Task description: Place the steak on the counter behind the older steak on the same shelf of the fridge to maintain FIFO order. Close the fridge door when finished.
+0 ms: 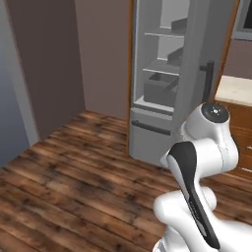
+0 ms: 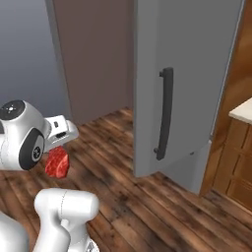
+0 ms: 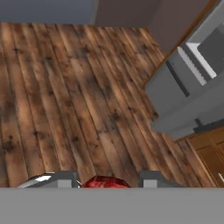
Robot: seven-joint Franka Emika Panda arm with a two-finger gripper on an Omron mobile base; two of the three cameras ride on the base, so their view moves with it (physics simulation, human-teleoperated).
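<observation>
We see the two-finger gripper (image 3: 105, 180) clamped on the small bright red raw steak (image 2: 57, 162), held above the dark wooden plank floor (image 1: 74, 172). Beyond stands the tall grey fridge (image 1: 162, 74), its grey slab door (image 2: 184, 83) open, beside the beige stone counter (image 1: 236, 88).

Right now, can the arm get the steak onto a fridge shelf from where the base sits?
Probably not yet. The gripper holds the steak low over the floor, well short of the fridge. The fridge door stands open, so the shelves look unblocked, but the base likely needs to drive closer.
</observation>
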